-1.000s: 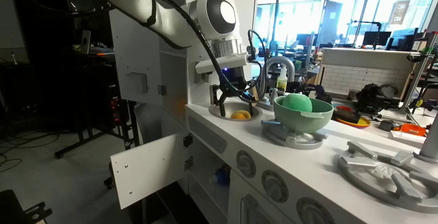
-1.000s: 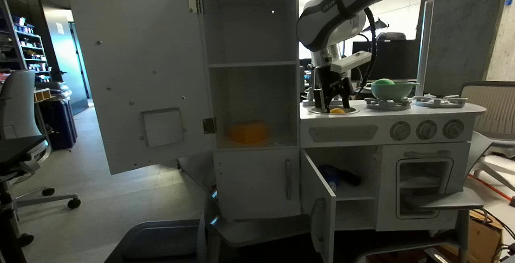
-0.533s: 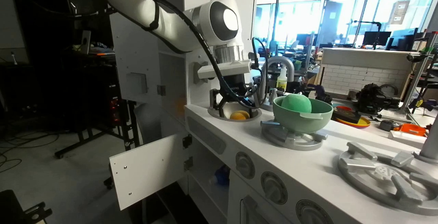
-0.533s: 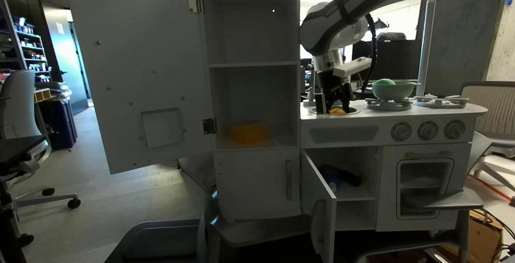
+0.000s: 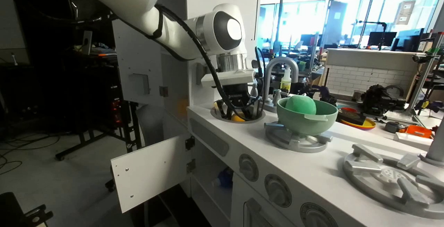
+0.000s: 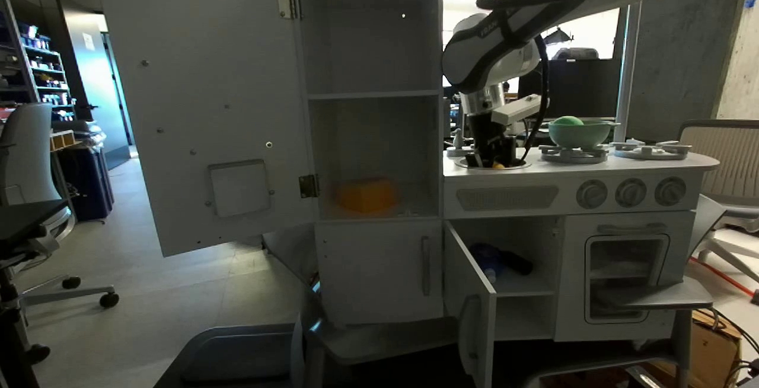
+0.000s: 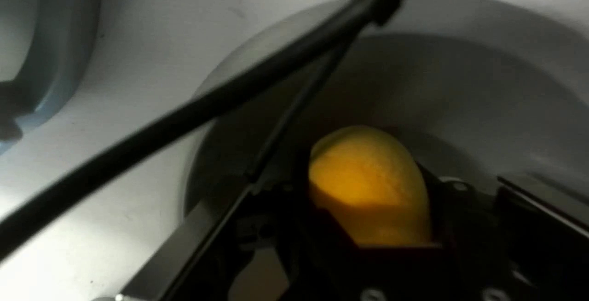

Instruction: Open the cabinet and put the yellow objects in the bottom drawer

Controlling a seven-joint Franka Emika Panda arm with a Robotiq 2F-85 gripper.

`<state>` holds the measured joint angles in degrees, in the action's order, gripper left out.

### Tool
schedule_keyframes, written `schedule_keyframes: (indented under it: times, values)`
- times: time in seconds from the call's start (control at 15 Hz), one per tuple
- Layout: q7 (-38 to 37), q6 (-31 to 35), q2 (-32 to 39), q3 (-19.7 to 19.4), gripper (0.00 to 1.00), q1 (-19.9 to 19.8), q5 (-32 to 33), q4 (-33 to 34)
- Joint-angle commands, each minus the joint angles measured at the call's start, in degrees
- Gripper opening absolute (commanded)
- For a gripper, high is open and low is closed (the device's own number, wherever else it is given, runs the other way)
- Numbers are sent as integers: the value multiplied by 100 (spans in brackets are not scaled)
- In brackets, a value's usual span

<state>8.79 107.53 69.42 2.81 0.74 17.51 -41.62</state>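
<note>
Black gripper (image 5: 239, 116), nose down in the round grey basin (image 7: 464, 13), its fingers standing apart on either side of a rounded yellow object (image 7: 368, 181); whether they press on it I cannot tell. That object sits inside the basin, its lower part hidden in the wrist view, where a black cable (image 7: 184, 124) crosses in front. Around the basin runs a white counter (image 5: 263, 145), with a curved grey faucet (image 5: 282, 60) beside and, on a burner (image 5: 300, 146), a pale green bowl (image 5: 301, 125) holding a rounded green thing (image 5: 301, 104). Further out, in both exterior views, a low cabinet door (image 6: 471, 305) hangs open, something blue (image 6: 487, 257) on the shelf (image 6: 528, 287) inside; the tall cabinet (image 6: 367, 50) has its door (image 6: 195, 97) wide too, a blurred orange thing (image 6: 366, 196) within
</note>
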Motion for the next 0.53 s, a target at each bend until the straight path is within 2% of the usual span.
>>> schedule_keyframes:
  times: [0.0,0.13,0.2,0.47]
  values:
    - [181,103,-25,102,15,-51,-66,-17]
    - [274,164,-187,117,3,-81,-60,-161]
    - [308,200,-278,119,6,-94,-56,-246]
    - [476,613,-653,154,6,-189,-60,-635]
